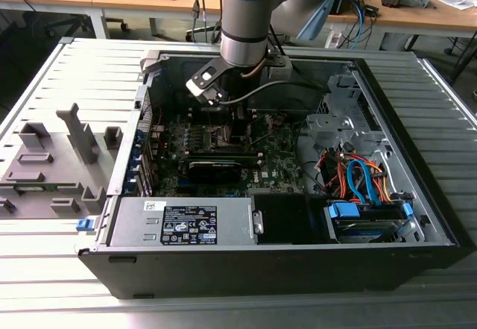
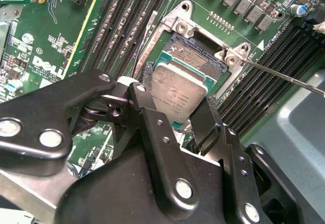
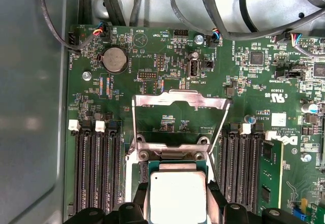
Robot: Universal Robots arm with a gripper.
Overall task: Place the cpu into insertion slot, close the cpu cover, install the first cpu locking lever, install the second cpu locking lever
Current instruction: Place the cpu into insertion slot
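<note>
The end effector [image 2: 172, 102] clamps the cpu [image 2: 180, 93] by two opposite edges, held partly over the insertion slot [image 2: 195, 56]; the cpu cover [image 3: 177, 98] stands open.

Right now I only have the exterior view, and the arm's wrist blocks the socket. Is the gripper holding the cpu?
Observer: Yes. In both wrist views the gripper is shut on the cpu.
Operator: Is it in the insertion slot?
Observer: Not squarely. In the second wrist view the insertion slot shows bare contacts past the cpu's edge.
Operator: And the cpu cover?
Observer: Open. In the first wrist view the cpu cover is swung back away from the slot.
</note>
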